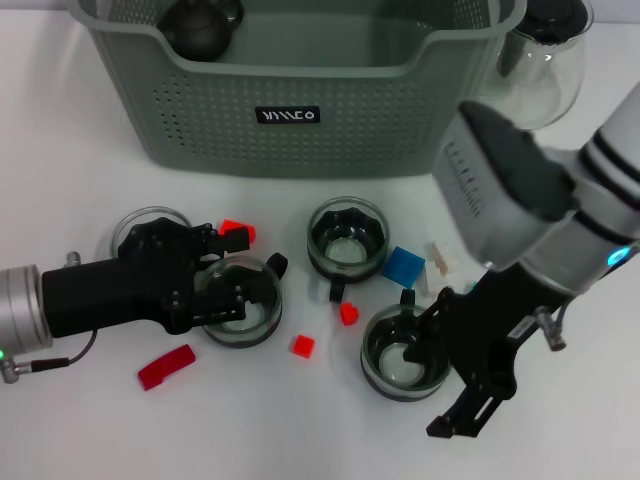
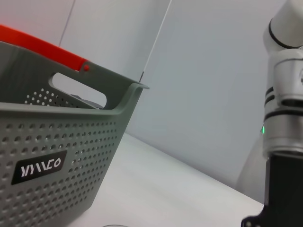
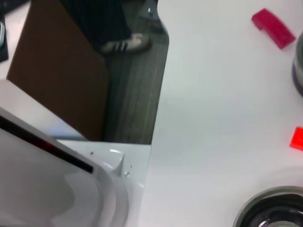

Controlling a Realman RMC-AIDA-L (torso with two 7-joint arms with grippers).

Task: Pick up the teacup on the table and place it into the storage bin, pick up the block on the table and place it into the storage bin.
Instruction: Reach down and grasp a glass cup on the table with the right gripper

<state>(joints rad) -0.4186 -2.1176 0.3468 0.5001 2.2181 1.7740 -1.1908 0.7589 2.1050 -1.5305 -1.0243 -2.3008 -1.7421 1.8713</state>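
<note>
The grey-green storage bin (image 1: 290,110) (image 2: 71,156) stands at the back of the table. Several glass teacups sit in front of it. My left gripper (image 1: 228,282) is open and hovers above one teacup (image 1: 245,305). My right gripper (image 1: 435,370) is open beside another teacup (image 1: 400,352), whose rim (image 3: 270,210) shows in the right wrist view. A third teacup (image 1: 347,238) stands between them. Loose blocks lie around: a blue block (image 1: 403,267), a small red block (image 1: 302,346) (image 3: 297,138), another red block (image 1: 348,313) and a long red block (image 1: 166,367) (image 3: 272,27).
A dark teapot (image 1: 200,25) lies inside the bin's back left corner. A clear glass carafe (image 1: 545,60) stands to the right of the bin. One more teacup (image 1: 140,222) sits partly behind my left gripper. The table's edge (image 3: 158,109) drops to the floor.
</note>
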